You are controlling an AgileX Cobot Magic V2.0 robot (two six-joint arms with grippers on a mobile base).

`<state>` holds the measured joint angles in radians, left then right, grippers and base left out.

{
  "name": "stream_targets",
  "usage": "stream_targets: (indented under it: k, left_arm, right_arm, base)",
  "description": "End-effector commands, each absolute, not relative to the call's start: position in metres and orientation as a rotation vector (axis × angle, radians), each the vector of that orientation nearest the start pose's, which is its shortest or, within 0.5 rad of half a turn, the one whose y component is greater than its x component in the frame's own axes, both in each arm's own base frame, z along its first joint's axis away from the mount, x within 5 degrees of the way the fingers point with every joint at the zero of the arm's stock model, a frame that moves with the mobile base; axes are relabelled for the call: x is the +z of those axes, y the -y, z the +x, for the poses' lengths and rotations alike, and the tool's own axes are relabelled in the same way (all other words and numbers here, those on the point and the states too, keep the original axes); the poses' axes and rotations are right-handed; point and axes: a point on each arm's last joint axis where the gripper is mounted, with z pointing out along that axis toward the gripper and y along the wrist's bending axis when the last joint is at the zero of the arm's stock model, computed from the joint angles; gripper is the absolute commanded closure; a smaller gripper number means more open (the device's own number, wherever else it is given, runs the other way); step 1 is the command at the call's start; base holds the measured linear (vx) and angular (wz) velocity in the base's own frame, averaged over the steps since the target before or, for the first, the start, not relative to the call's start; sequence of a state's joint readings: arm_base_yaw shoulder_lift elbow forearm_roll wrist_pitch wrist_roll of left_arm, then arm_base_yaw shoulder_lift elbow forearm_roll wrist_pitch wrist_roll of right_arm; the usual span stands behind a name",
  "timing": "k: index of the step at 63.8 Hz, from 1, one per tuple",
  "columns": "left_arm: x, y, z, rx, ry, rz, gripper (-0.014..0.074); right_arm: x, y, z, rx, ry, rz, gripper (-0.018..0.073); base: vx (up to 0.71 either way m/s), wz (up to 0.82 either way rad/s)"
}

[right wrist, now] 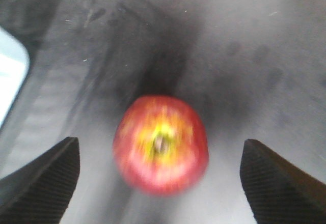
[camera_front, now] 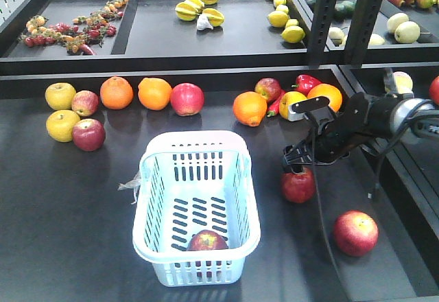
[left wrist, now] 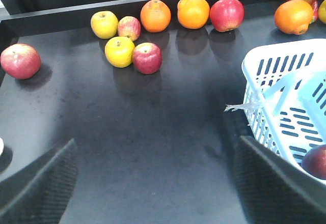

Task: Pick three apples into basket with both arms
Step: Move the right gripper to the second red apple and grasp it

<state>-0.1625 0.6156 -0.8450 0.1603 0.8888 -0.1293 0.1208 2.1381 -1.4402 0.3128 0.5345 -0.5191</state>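
Note:
The pale blue-white basket (camera_front: 141, 209) stands in the middle of the dark table, and one red apple (camera_front: 208, 241) lies inside it. Right of the basket, my right gripper (camera_front: 300, 163) hangs open just above a second red apple (camera_front: 298, 185). In the right wrist view that apple (right wrist: 161, 142) is blurred and sits between the spread fingers (right wrist: 43, 178), untouched. A third red apple (camera_front: 355, 233) lies nearer the front right. My left gripper (left wrist: 158, 193) is open over bare table, left of the basket (left wrist: 277, 68). The left arm is out of the front view.
Yellow apples (camera_front: 60, 96), oranges (camera_front: 116, 93) and more red apples (camera_front: 88, 134) lie along the table's back edge. A red pepper (camera_front: 305, 82) is among them. Raised trays of fruit (camera_front: 206, 14) stand behind. A black post (camera_front: 328, 14) rises at the back right.

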Motion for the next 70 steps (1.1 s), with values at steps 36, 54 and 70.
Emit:
stream_targets:
  k: [36, 54, 70]
  left_arm:
    - [0.380, 0.005, 0.103, 0.009, -2.052, 0.060, 0.0006]
    - [0.380, 0.005, 0.103, 0.009, -2.052, 0.060, 0.0006]
    - [0.380, 0.005, 0.103, 0.009, -2.052, 0.060, 0.0006]
  right_arm:
    - [0.115, -0.068, 0.448, 0.174, -2.631, -0.537, -0.0032]
    - [0.114, -0.068, 0.446, 0.199, -2.670, -0.493, 0.0171]
    - [0.123, -0.069, 0.441, 0.220, -2.693, -0.509, 0.0278]
  base:
    - [0.00, 0.00]
    - [0.00, 0.00]
    - [0.00, 0.00]
